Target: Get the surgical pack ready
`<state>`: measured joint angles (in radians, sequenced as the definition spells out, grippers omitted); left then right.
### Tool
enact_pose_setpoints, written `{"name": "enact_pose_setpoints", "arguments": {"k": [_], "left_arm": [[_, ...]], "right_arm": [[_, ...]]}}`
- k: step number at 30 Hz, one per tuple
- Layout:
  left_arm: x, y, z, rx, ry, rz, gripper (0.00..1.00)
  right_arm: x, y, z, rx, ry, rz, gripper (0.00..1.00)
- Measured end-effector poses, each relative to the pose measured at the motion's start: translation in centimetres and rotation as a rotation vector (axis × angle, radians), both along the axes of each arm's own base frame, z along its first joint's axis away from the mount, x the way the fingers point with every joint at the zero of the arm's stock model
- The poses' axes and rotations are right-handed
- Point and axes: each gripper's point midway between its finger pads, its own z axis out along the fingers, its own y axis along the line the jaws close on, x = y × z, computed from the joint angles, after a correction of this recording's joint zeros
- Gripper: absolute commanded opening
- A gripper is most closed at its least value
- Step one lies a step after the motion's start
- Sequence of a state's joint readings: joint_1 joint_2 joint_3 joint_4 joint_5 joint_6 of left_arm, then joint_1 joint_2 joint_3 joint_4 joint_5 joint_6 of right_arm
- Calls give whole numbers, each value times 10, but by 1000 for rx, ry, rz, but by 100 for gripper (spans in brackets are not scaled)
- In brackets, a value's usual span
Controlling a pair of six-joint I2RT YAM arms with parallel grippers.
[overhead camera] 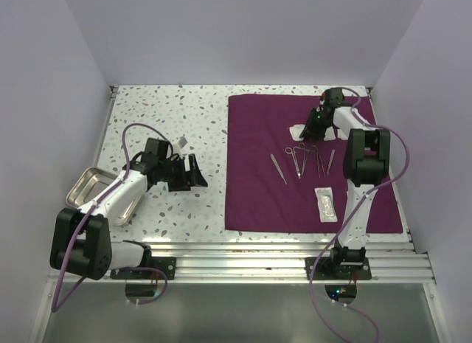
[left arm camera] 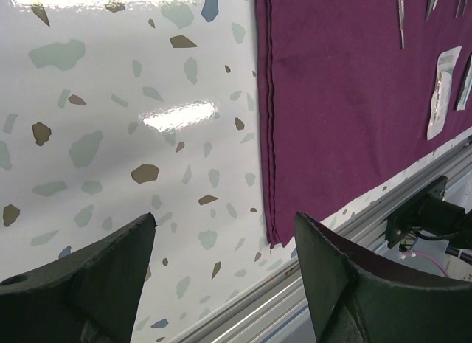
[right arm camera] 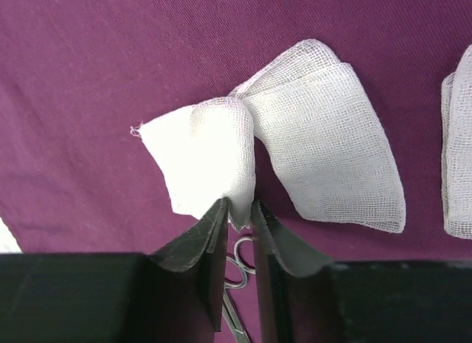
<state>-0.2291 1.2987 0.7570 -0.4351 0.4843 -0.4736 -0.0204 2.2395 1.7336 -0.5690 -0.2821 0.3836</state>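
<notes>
The pack (overhead camera: pixel 258 203), a maroon cloth, lies flat on the table's (overhead camera: pixel 162 114) right half. The left gripper (left arm camera: pixel 225 225) hangs wide open over the table beside the cloth's left edge. The right gripper (right arm camera: pixel 237 210) pinches a gauze (right arm camera: pixel 324 158) on the cloth, beyond the instruments (overhead camera: pixel 299 160).

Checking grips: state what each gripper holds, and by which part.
Right gripper pinches the white gauze pad by its bunched near edge; left gripper holds nothing.
</notes>
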Motion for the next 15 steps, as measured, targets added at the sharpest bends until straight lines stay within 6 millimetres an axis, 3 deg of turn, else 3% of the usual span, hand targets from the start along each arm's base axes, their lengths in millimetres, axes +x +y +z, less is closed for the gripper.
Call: {"name": "enact_pose_setpoints", "arguments": {"k": [5,15], "left_arm": [[-1,0,-1,-1,2,-1,80],[-2,-1,-2,-7,4,-4,80]], "right_arm": [[1,0,3,-2,0,3,0],[25,-1,44,-22,-90,34,0]]}}
